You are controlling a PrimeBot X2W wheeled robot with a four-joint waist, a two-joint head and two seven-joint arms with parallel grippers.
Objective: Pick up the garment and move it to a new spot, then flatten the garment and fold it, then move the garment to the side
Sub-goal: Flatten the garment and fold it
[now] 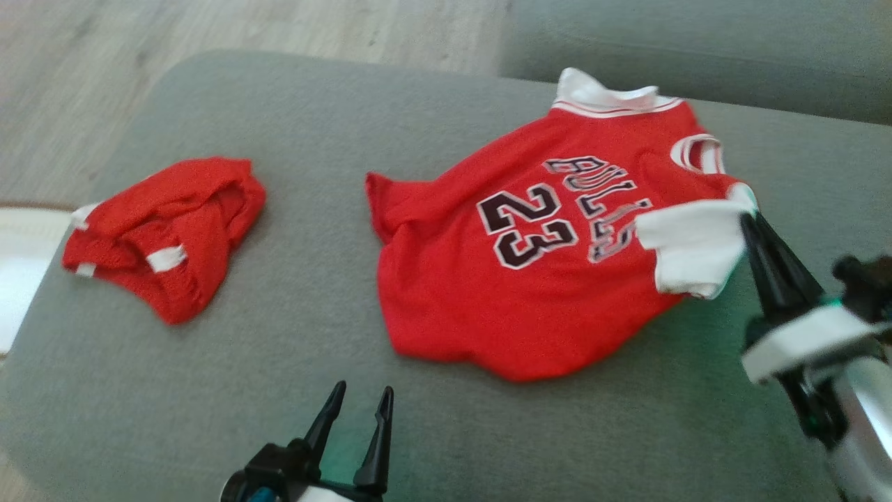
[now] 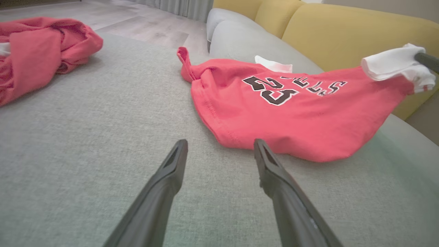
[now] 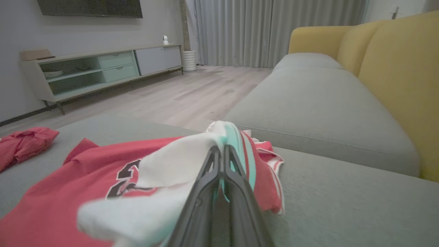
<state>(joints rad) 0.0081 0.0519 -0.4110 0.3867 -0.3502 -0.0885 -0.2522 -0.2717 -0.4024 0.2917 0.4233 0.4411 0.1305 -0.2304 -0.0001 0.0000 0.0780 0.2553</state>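
Observation:
A red jersey [image 1: 488,293] with a black "23", white sleeves and a white collar lies spread on the grey cushion [image 1: 300,139]. My right gripper [image 1: 749,222] is shut on its white sleeve [image 1: 690,244] at the jersey's right side, lifting that sleeve off the cushion. In the right wrist view the two fingers [image 3: 219,161] press together on the white and red cloth [image 3: 178,161]. My left gripper [image 1: 362,397] is open near the cushion's front edge, just short of the jersey's hem [image 2: 240,137], touching nothing.
A second red garment [image 1: 167,230] lies crumpled at the cushion's left. Another grey seat cushion [image 3: 322,103] and yellow backrests [image 3: 398,75] stand beyond. Wooden floor [image 1: 104,63] runs past the left edge, with a low cabinet [image 3: 96,70] against the wall.

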